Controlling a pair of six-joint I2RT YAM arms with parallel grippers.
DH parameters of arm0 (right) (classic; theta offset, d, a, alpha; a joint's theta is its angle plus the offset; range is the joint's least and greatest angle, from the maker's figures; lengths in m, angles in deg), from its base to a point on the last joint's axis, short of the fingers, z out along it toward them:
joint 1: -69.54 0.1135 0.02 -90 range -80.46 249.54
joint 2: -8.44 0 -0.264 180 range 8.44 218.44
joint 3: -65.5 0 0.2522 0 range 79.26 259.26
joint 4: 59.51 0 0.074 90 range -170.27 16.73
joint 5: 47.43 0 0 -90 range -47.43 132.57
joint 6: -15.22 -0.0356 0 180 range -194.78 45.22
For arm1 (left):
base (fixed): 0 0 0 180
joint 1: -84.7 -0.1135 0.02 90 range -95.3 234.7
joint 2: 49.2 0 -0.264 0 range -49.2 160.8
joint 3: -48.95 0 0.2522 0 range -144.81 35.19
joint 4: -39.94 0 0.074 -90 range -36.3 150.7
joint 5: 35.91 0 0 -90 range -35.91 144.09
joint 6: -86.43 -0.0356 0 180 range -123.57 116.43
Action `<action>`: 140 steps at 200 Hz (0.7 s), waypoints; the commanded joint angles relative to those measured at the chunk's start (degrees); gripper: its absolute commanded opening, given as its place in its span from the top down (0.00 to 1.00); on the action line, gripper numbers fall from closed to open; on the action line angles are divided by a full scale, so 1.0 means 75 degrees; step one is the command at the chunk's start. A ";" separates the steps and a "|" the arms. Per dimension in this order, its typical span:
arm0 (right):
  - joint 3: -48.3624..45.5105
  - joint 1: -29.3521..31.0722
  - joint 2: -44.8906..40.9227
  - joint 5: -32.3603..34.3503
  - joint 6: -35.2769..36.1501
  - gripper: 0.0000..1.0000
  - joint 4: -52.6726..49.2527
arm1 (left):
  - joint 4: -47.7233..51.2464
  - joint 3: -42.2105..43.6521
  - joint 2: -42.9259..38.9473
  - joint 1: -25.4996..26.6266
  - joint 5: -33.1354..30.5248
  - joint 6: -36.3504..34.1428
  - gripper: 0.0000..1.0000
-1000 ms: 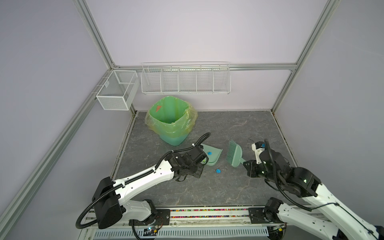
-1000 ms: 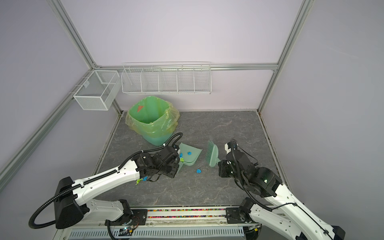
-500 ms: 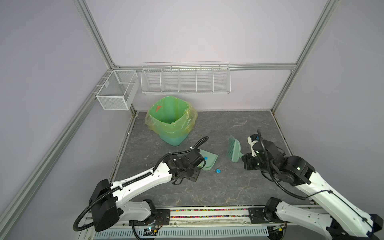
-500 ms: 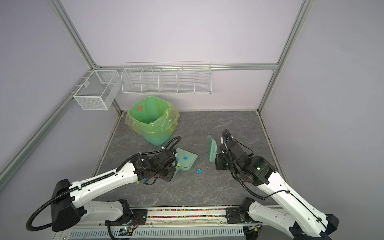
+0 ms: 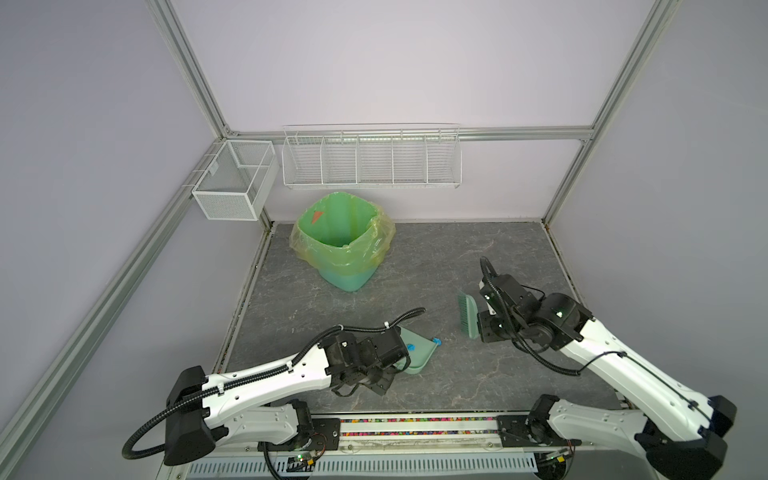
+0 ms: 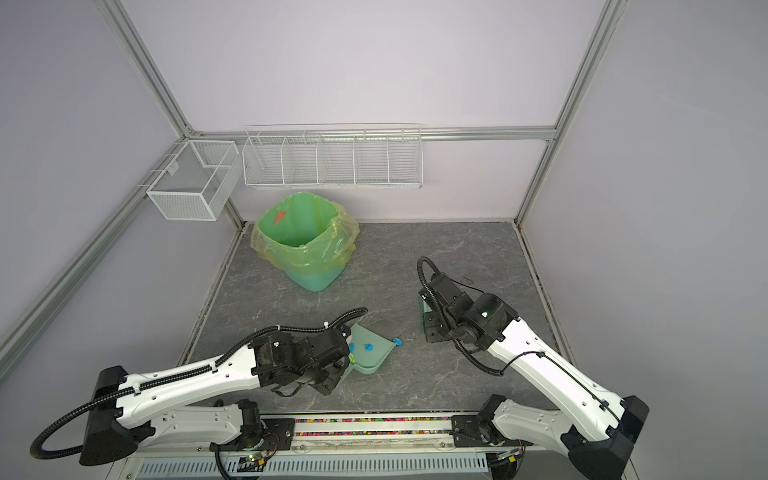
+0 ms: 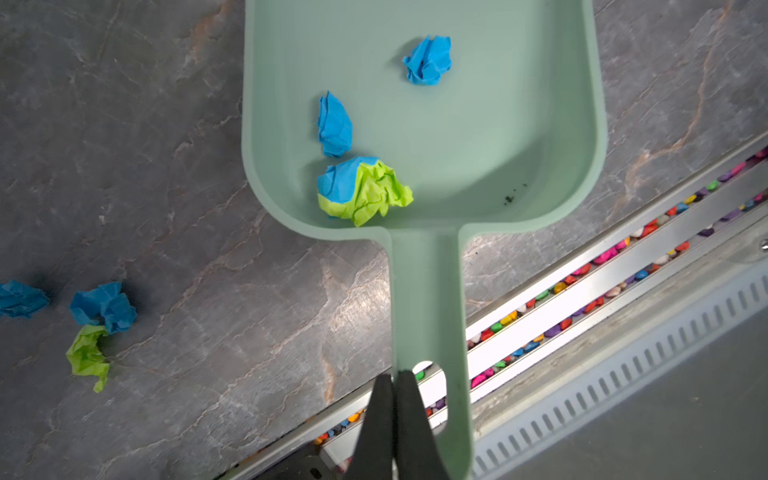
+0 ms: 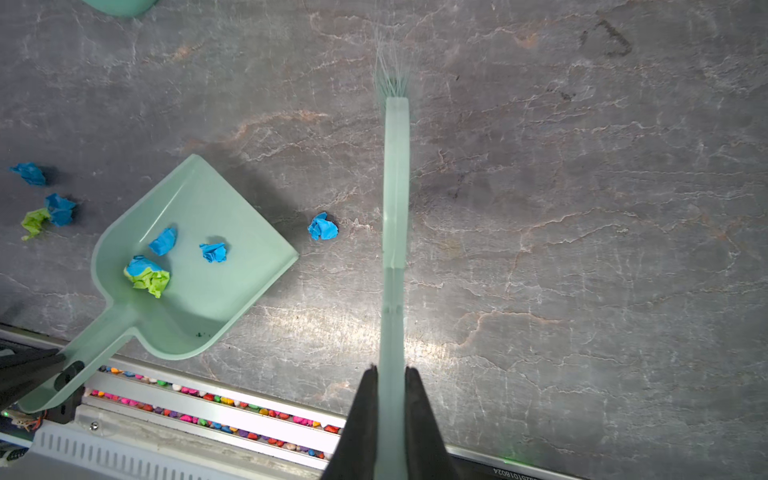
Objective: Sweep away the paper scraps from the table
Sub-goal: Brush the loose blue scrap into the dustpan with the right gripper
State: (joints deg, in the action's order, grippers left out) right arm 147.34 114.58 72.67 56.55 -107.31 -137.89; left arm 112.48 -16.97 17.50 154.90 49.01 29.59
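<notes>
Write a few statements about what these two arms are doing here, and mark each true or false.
1. The left gripper is shut on the dustpan handle. True.
2. The dustpan is empty. False: paper scraps lie in it.
3. The right gripper holds the brush. True.
4. Every scrap is in the dustpan. False: a blue scrap lies on the table just off the dustpan's lip, more beside it.
5. The waste container lies tipped over. False: the bin stands upright.
</notes>
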 commanded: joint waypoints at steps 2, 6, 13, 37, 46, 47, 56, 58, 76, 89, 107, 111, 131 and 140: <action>0.0240 -0.0046 0.0191 -0.0227 0.0200 0.93 0.0102 | 0.0299 0.0156 -0.0074 0.0060 -0.0041 0.0325 1.00; 0.0250 -0.0045 0.0224 -0.0250 0.0212 0.93 0.0118 | 0.0288 0.0178 -0.0086 0.0068 -0.0016 0.0338 1.00; 0.0263 -0.0039 0.0276 -0.0269 0.0224 0.93 0.0132 | 0.0232 0.0224 -0.0103 0.0083 0.0055 0.0347 1.00; 0.0269 -0.0052 0.0432 -0.0315 0.0254 0.93 0.0179 | 0.0005 0.0367 -0.0049 0.0219 0.0263 0.0370 1.00; 0.0258 -0.0047 0.0491 -0.0330 0.0278 0.93 0.0185 | -0.0044 0.0403 0.0026 0.0262 0.0312 0.0405 1.00; 0.0255 -0.0049 0.0499 -0.0335 0.0275 0.93 0.0182 | -0.0050 0.0403 0.0037 0.0262 0.0325 0.0405 1.00; 0.0209 -0.0055 0.0540 -0.0333 0.0283 0.93 0.0176 | -0.0060 0.0404 0.0146 0.0284 0.0370 0.0412 1.00; 0.0200 -0.0052 0.0547 -0.0339 0.0292 0.93 0.0172 | -0.0060 0.0398 0.0175 0.0294 0.0375 0.0407 1.00; 0.0133 -0.0044 0.0632 -0.0340 0.0336 0.93 0.0100 | -0.0045 0.0349 0.0326 0.0411 0.0339 0.0414 1.00; 0.0134 -0.0052 0.0676 -0.0311 0.0353 0.93 0.0096 | -0.0087 0.0369 0.0376 0.0422 0.0367 0.0402 1.00; 0.0133 -0.0050 0.0766 -0.0358 0.0411 0.93 0.0218 | -0.0191 0.0392 0.0415 0.0426 0.0391 0.0342 1.00; 0.0148 -0.0051 0.0795 -0.0382 0.0433 0.93 0.0242 | -0.0186 0.0381 0.0426 0.0426 0.0392 0.0327 1.00; 0.0299 -0.0051 0.1072 -0.0557 0.0696 0.93 0.0369 | -0.0129 0.0314 0.0572 0.0426 0.0397 0.0193 1.00; 0.0413 -0.0051 0.1227 -0.0589 0.0877 0.93 0.0399 | -0.0107 0.0288 0.0649 0.0426 0.0376 0.0142 1.00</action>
State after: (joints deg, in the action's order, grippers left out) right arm 148.28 114.51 79.36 53.71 -104.10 -136.80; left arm 111.15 -14.29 20.97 157.87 51.61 31.36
